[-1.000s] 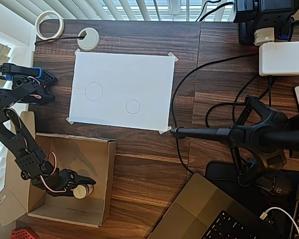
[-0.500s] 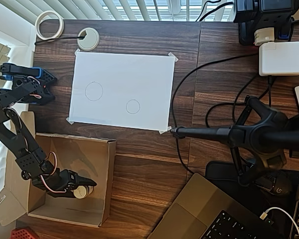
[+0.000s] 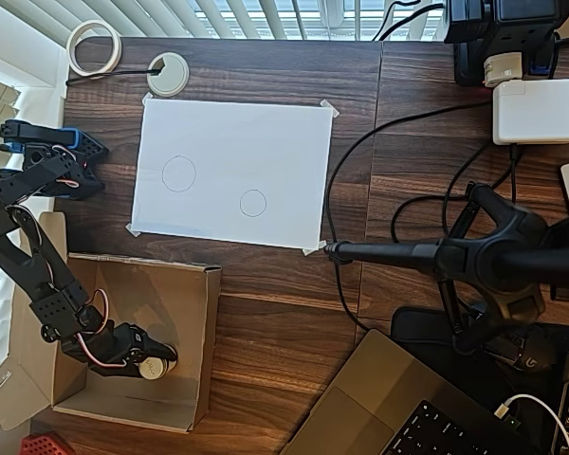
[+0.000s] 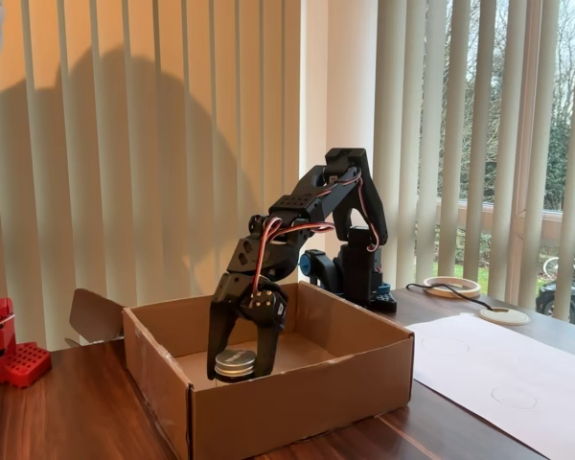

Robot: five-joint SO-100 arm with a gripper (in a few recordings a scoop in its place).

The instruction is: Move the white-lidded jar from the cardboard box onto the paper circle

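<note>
The black arm is bent down into the cardboard box (image 4: 268,402), which is set on the dark wooden bench (image 3: 294,322) at the lower left of the overhead view. The hand (image 4: 241,362) is seen in the fixed view pointing down at a slant, with one finger on each side of the white-lidded jar (image 4: 235,363); the fingers appear to be closed against the jar's sides, so the hand is clamped on the jar. The jar is seen low inside the box, at or just above its floor; which of the two cannot be told. In the overhead view the jar (image 3: 155,364) is found near the right wall of the box, partly covered by the hand (image 3: 152,361).

A white sheet of paper (image 3: 266,142) is taped to the bench above the box in the overhead view. Two pencil circles are drawn on it: the smaller paper circle (image 3: 253,203) toward the lower right and a larger circle (image 3: 178,173) toward the left. Both are well apart from the box.

A white tape roll (image 3: 94,47) and a white ring-shaped grommet (image 3: 168,73) are seen near the bench's top edge, beside the blinds. A white power adapter (image 3: 537,111) is placed at the upper right, and a laptop (image 3: 389,408) lies at the lower right
</note>
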